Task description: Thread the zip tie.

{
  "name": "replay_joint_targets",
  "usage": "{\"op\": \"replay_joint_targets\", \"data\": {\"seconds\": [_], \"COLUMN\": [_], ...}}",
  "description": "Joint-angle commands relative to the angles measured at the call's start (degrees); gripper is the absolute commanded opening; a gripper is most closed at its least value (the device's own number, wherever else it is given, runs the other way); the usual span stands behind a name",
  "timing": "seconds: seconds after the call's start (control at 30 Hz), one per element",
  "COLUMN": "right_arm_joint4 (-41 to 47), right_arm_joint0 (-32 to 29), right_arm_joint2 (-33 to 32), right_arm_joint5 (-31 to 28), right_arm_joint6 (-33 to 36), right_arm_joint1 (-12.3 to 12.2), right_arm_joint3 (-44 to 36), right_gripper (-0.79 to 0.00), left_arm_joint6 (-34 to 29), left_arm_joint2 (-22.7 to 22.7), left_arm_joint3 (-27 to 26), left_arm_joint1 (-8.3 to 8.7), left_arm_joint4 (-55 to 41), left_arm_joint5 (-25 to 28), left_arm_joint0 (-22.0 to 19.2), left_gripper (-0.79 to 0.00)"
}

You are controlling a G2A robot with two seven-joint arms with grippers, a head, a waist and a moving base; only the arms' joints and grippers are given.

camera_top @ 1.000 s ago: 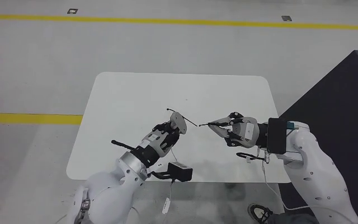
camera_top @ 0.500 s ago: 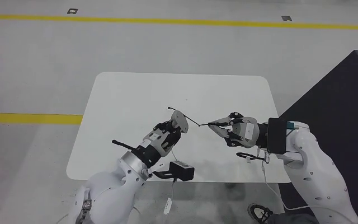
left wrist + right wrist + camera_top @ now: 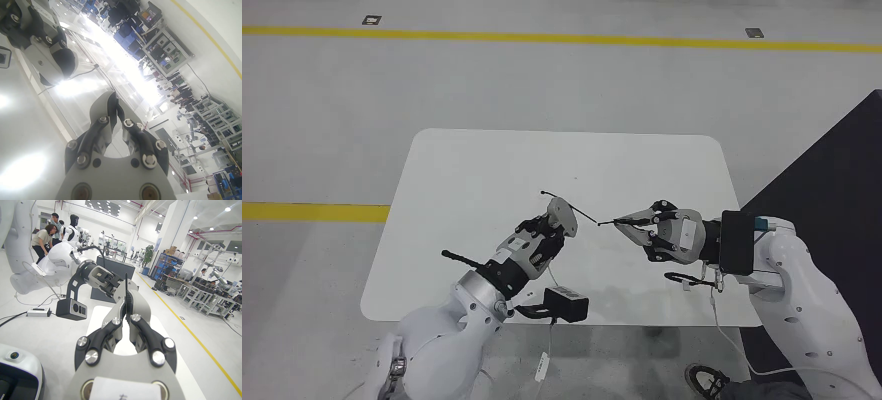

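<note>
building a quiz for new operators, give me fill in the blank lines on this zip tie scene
1. The left gripper and the right gripper are each ___ on the zip tie.
2. The zip tie is ___ in colour.
3. It is held above a ___ table.
4. The floor lines are ___.
Missing words: shut; black; white; yellow.
</note>
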State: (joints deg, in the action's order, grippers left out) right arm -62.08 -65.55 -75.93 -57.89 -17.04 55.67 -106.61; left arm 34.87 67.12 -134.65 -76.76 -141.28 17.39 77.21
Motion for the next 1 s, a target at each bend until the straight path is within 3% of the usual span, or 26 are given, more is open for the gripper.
{"op": "replay_joint_targets", "data": {"seconds": [0.0,0.97], "right_arm_joint4": [0.00,0.54], "right_arm_joint0": [0.00,-0.76], "right_arm_joint2": [0.00,-0.03], "right_arm_joint5": [0.00,1.54], "right_arm_joint6": [0.00,1.15], "right_arm_joint1": [0.00,0.08], "right_arm_joint3": [0.00,-1.18], "right_gripper": [-0.785,-0.785], "left_arm_joint6": [0.07,0.85], "left_arm_joint2": [0.00,-0.74], "left_arm_joint3": [0.00,0.00], "left_arm_joint1": [-0.02,-0.41], "left_arm_joint4": [0.05,0.08], "left_arm_joint5": [-0.03,-1.64], "left_arm_joint0": [0.13,0.69], "left_gripper": [-0.785,-0.785]}}
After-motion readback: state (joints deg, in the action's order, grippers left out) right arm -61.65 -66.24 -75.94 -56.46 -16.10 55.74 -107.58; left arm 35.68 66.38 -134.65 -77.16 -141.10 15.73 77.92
